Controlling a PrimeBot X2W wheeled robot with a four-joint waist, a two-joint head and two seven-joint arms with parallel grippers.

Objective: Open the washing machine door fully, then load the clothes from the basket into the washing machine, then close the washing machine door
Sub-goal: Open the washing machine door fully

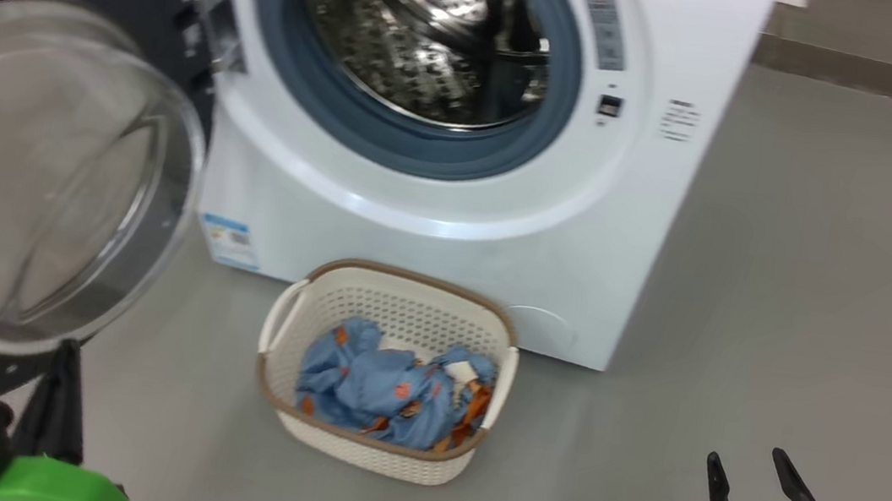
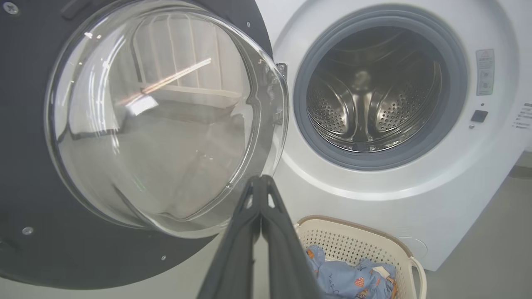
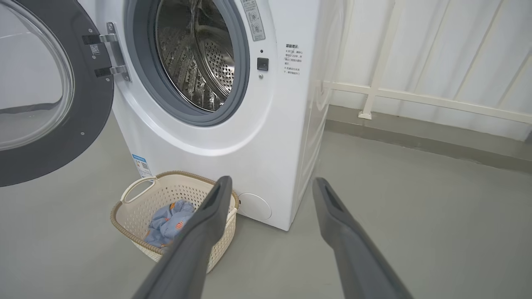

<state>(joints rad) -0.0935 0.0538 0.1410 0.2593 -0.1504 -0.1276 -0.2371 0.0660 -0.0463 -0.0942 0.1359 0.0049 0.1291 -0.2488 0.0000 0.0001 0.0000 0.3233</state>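
The white washing machine [image 1: 499,231] stands ahead, its steel drum [image 1: 431,27] bare. Its door [image 1: 38,175], black-rimmed with a clear glass bowl, hangs swung out to the left on its hinge [image 1: 215,18]. On the floor in front sits the cream basket [image 1: 389,367] holding the light blue printed clothes [image 1: 390,397]. My left gripper [image 1: 67,353] is shut, empty, just below the door's lower rim; its fingertips [image 2: 261,179] point at the edge of the glass. My right gripper [image 1: 746,458] hangs open at lower right, well away from the basket, with nothing between its fingers [image 3: 216,195].
Grey floor [image 1: 785,326] stretches to the right of the machine. A white railing [image 3: 415,99] and a pale wall run behind it. A blue energy sticker [image 1: 230,241] marks the machine's lower left front.
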